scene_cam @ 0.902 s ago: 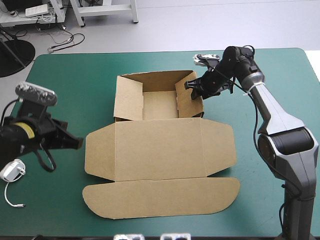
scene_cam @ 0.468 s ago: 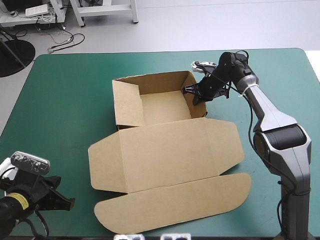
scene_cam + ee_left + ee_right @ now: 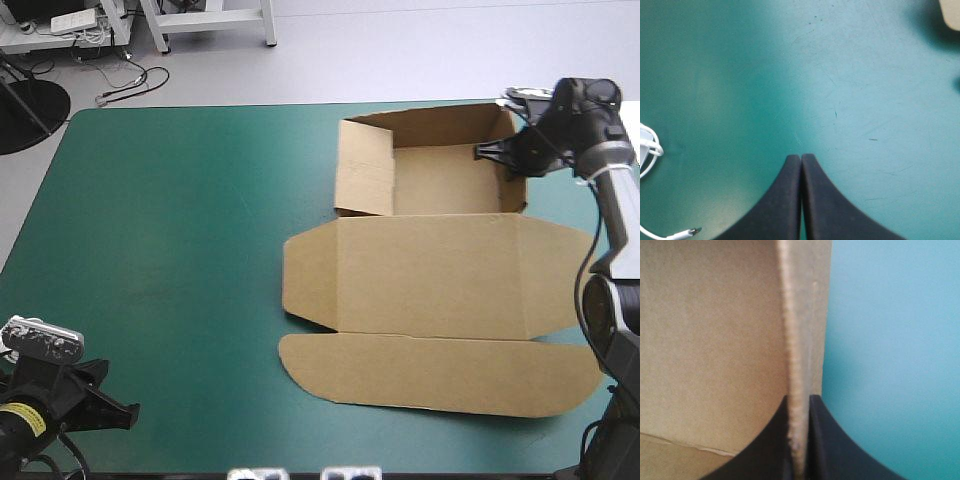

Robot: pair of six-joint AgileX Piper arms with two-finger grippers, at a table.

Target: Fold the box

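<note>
Dragged rightward, the box point(image 3: 430, 270) has its right wall pinched in the right claw point(image 3: 500, 158).

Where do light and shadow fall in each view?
High view: even light, the box throws only a thin shadow on the teal-green cover. Left wrist view: a bright sheen on the cover ahead of the shut left claw. Right wrist view: the cover beside the right claw is shaded near the box wall, brighter farther right.

Plain brown box point(image 3: 430, 275), black fingers point(image 3: 782, 205), faintly scratched teal-green cover point(image 3: 180, 220)
</note>
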